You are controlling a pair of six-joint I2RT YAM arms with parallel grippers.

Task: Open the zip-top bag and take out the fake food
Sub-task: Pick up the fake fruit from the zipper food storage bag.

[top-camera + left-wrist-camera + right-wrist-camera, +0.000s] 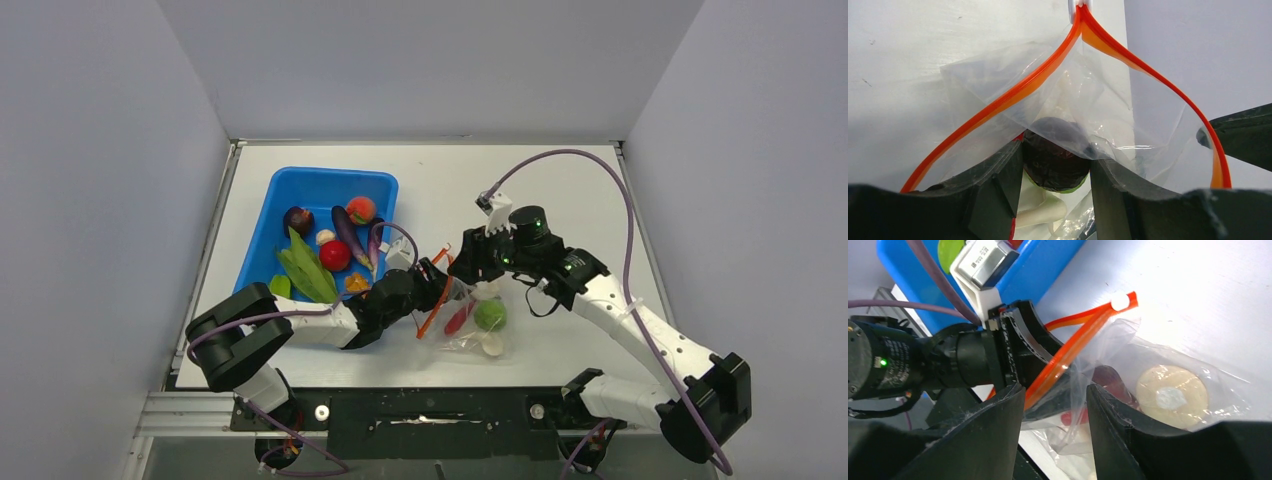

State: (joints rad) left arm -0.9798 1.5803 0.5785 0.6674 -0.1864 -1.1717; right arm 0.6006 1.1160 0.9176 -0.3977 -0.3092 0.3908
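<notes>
Orange-red zipper strip (1013, 95) gaping in a loop, the zip-top bag (470, 330) lies on the white table (560, 190) just below centre of our overhead frame, the fake food (490, 315) inside it. We see the left gripper (1057, 155) at the bag's mouth, fingers half-spread around clear film and a dark piece (1053, 165), though we cannot tell if it grips. The right gripper (1055, 392) stands parted beside it, loose film between its fingers, nothing pinched.

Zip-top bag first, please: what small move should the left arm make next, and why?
Probably draw the left end effector back out of the zip-top bag: its mouth gapes, a dark piece fills the gap between its jaws, and the right end effector stands open.
</notes>
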